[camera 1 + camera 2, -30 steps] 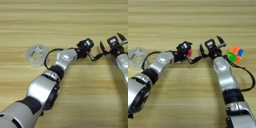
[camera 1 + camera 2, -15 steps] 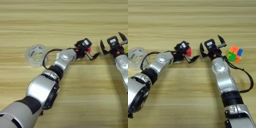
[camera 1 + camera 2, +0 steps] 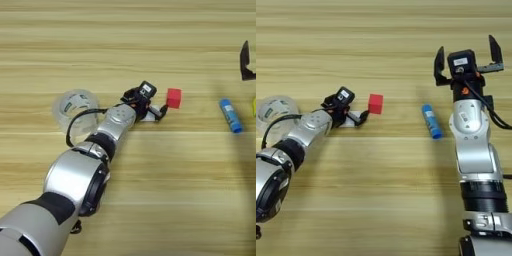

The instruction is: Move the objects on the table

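Near the middle of the frame, a small red cube (image 3: 375,103) sits on the light wood table (image 3: 381,200). Just left of it is the left gripper (image 3: 358,117), low over the table. Its two black fingers are spread wide and hold nothing. One fingertip is right beside the cube, but it is hard to tell if they touch. A flat white bar (image 3: 352,121) lies under this gripper, mostly hidden by it.

To the right of the cube, with bare table between them, lies a short blue tube (image 3: 431,121), tilted a bit. Over at the left side sits a clear round roll of tape (image 3: 76,109), beside the left arm.

Up in the right part of the frame is the right gripper (image 3: 467,55). Its two black fingers are spread wide and hold nothing. It is above the blue tube and well apart from it.
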